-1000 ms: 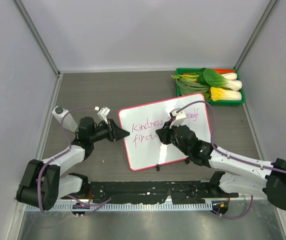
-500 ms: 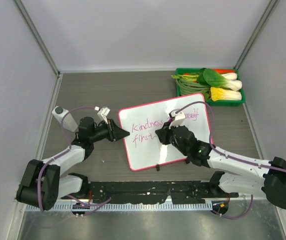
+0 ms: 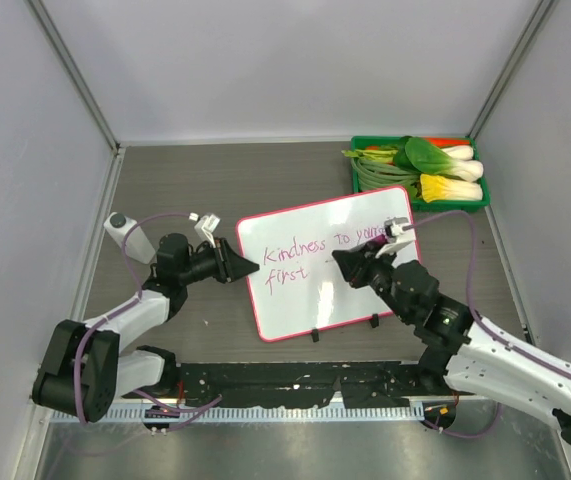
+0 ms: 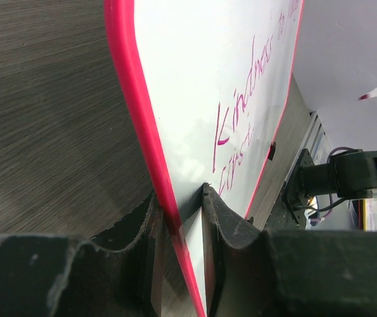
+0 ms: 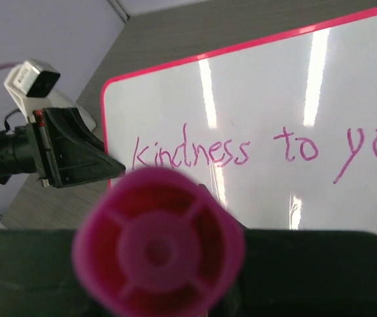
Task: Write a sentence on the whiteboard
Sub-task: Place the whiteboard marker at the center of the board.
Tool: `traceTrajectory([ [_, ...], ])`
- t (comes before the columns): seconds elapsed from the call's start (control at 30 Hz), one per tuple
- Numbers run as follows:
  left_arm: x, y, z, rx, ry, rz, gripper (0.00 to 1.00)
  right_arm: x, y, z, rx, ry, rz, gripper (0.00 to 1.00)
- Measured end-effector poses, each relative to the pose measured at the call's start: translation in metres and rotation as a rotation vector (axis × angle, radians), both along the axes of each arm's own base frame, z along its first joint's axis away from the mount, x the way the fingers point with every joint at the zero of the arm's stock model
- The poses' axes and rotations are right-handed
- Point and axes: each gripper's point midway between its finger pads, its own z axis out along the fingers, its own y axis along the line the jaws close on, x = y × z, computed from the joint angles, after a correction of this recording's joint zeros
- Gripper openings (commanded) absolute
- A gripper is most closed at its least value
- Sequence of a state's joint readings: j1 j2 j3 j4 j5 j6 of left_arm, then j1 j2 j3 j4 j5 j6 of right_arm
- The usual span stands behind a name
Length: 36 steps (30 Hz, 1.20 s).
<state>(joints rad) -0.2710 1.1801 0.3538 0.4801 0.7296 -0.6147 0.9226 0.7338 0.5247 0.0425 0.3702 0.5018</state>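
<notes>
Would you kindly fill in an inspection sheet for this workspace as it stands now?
Surface: grey wood-grain table; nothing spilled seen.
Job's things: whiteboard mid-table; sentence begins "Kindness to", with "first" below.
Clutter: green tray of vegetables at far right; white object at left.
Grippers: left gripper shut on the whiteboard's edge; right gripper shut on a pink marker.
Cables: a purple cable loops along each arm.
Surroundings: pale walls on three sides.
</notes>
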Motion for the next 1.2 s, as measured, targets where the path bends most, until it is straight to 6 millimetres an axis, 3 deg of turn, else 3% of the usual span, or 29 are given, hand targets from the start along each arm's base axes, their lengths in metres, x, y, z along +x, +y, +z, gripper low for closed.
traceTrajectory([
  [0.13,0.000,0.000,0.000,0.004,-0.001,0.002,0.14,-0.009,-0.026,0.031,0.104,-0.049,-0.059,0.01],
  [0.27,-0.001,0.001,0.002,0.009,-0.004,0.006,0.32,-0.012,-0.048,0.043,0.146,-0.071,-0.125,0.01],
  [0.47,-0.003,0.004,0.000,0.050,-0.019,0.024,0.69,-0.011,-0.052,0.016,0.036,0.008,-0.149,0.01],
  [0.63,-0.002,0.010,0.013,0.059,-0.054,0.080,0.87,-0.014,-0.048,-0.004,-0.030,0.081,-0.132,0.01],
  [0.67,-0.002,0.012,0.017,0.058,-0.063,0.095,0.99,-0.015,-0.047,-0.008,-0.039,0.096,-0.127,0.01],
  [1.03,0.011,0.036,0.086,0.059,-0.172,0.287,1.00,-0.045,-0.025,-0.050,0.023,0.357,-0.027,0.01],
  [1.2,0.015,0.043,0.096,0.077,-0.158,0.331,1.00,-0.074,-0.027,-0.079,0.126,0.531,-0.008,0.01],
])
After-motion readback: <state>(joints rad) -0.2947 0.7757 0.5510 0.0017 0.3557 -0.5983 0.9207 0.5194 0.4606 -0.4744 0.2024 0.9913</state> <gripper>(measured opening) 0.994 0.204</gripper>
